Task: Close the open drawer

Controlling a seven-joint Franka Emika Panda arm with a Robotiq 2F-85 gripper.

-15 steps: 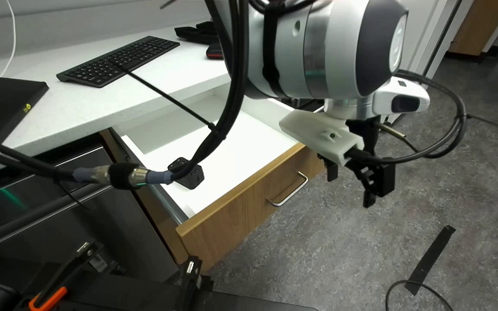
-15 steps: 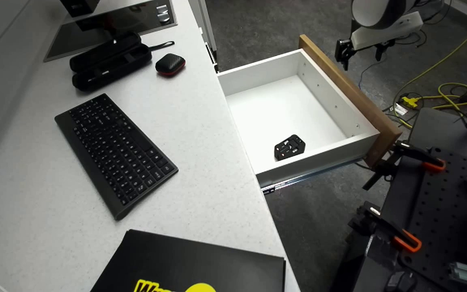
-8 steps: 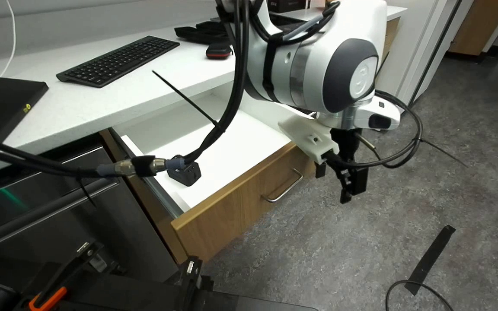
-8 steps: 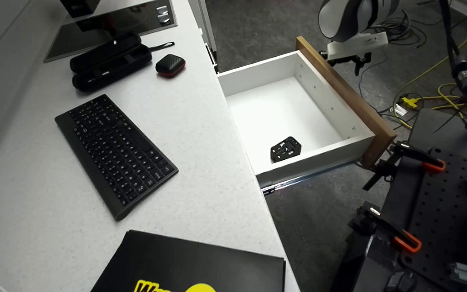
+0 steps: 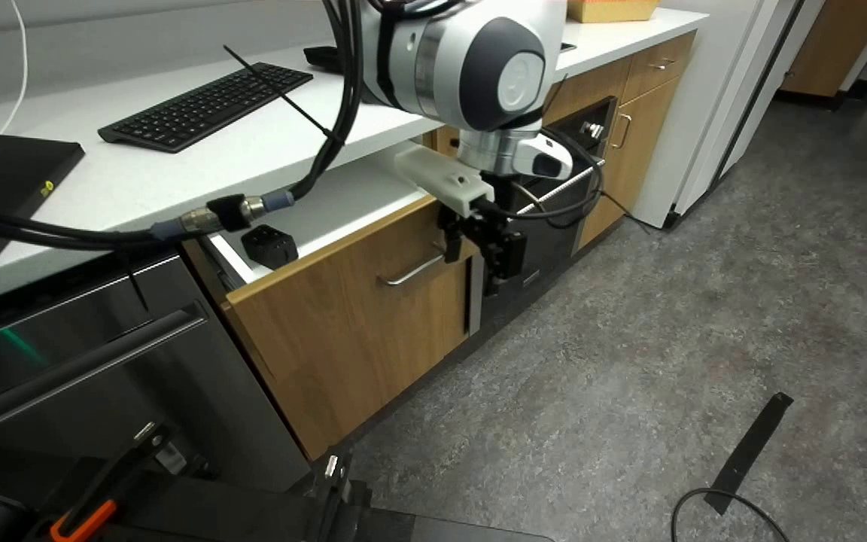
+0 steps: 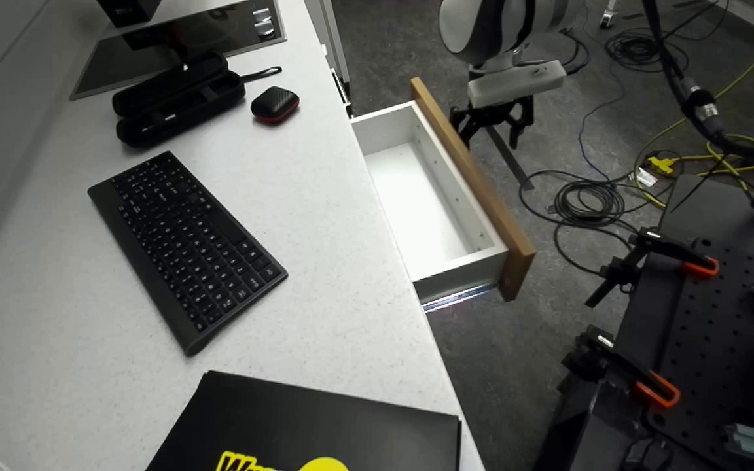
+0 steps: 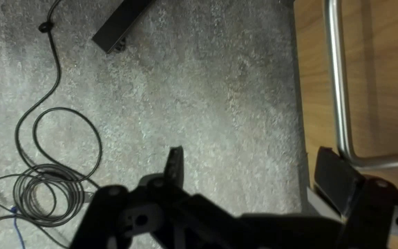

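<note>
The drawer has a light tan wood front point(image 5: 328, 316) and a slim silver bar handle point(image 5: 411, 272). It stands partly out from under the counter; its white interior shows in an exterior view point(image 6: 410, 203). My gripper point(image 5: 471, 265) is outside the drawer, fingers pointing down, at the far end of the handle. It also shows in an exterior view point(image 6: 489, 131). In the wrist view the gripper point(image 7: 250, 152) has its fingers wide apart with only floor between them. Its right finger is at the end of the handle point(image 7: 339, 86); whether they touch I cannot tell.
A black adapter point(image 5: 270, 247) lies in the drawer. The counter point(image 6: 324, 261) bears a keyboard point(image 6: 187, 248), a black box point(image 6: 324, 425) and small cases. A dark-fronted appliance point(image 5: 125, 354) stands beside the drawer. Coiled cables point(image 6: 586, 203) lie on the floor. A black clamp-fitted platform point(image 6: 711, 340) stands near.
The drawer has slid inward, and less of its interior shows. My gripper has moved toward the counter along with the front. The adapter has gone out of sight under the counter in an exterior view.
</note>
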